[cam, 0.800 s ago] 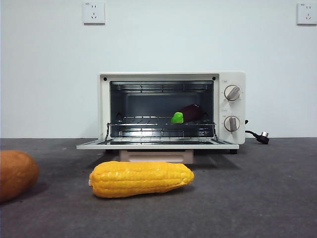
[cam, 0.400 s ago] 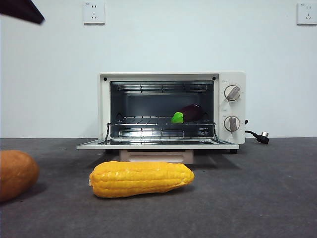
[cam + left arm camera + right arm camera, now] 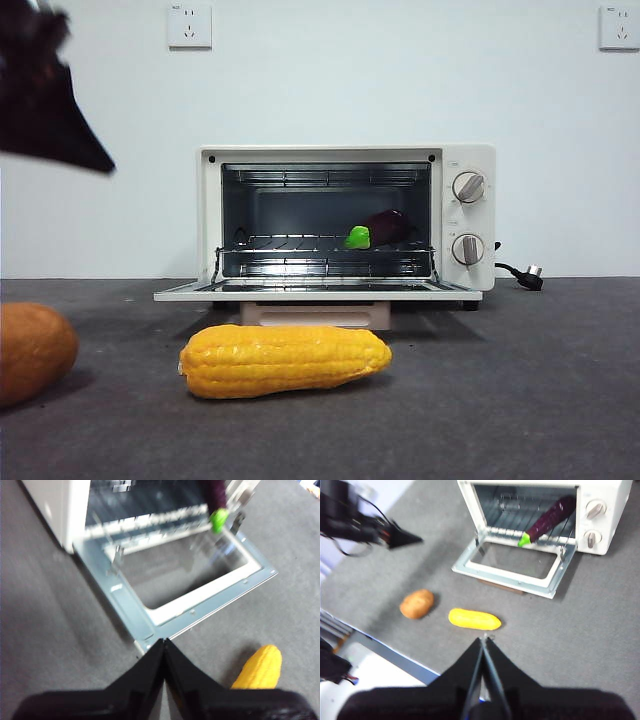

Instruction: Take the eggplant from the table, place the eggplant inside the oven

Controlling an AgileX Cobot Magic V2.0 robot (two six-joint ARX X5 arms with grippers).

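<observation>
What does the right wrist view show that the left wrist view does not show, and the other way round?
Only the right wrist view shows the orange-brown vegetable, the whole corn and the left gripper hovering apart from the oven. Only the left wrist view shows the door's near corner close up. Both show the eggplant on the rack, the open door and shut jaws.

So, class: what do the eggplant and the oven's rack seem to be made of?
The eggplant: probably matte plastic or foam, with flat, even purple and a bright green cap. The rack in the oven: thin metal wire, silvery and glinting. Neither is certain from looks alone.
</observation>
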